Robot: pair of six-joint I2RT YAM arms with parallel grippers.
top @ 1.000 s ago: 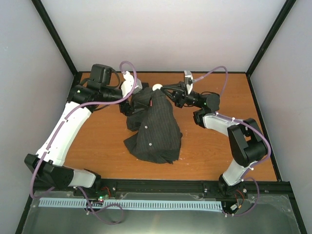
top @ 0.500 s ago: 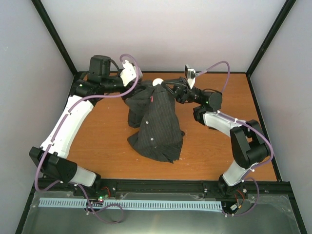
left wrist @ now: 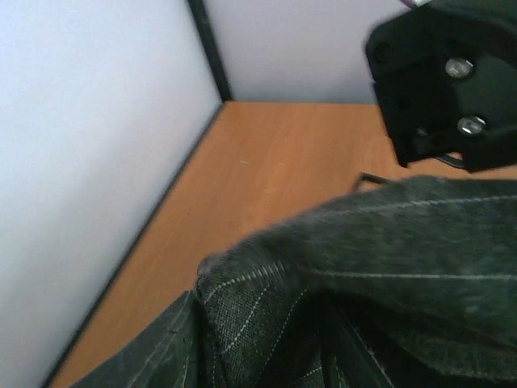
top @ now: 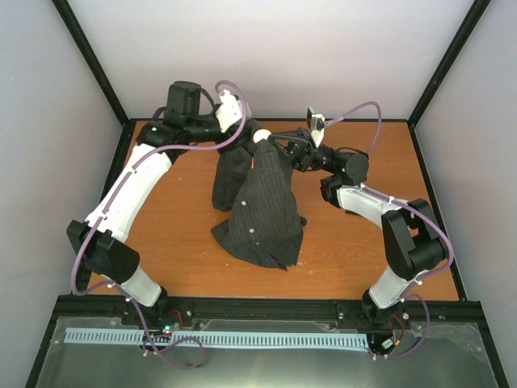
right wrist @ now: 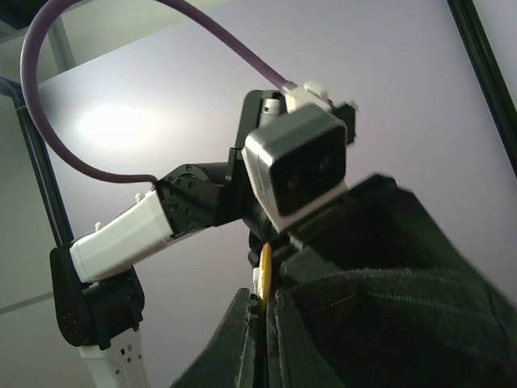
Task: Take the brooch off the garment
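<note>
The garment, a dark pinstriped shirt, hangs like a tent from both grippers at the back of the table. My left gripper is part open around a bunch of its cloth; in the left wrist view the garment fills the lower frame and sits between the fingers. My right gripper sits at the garment's peak. In the right wrist view the brooch, a thin golden disc seen edge-on, is pinched in my right gripper, beside the garment. A pale round spot shows at the peak.
The wooden table is ringed by a black frame and pale walls. White buttons dot the shirt front. The left arm's wrist camera hangs right over the right fingers. The right gripper's black body shows close to the left wrist.
My left gripper has closed partway around the cloth, then risen and moved right toward the back. The right arm has barely moved.
</note>
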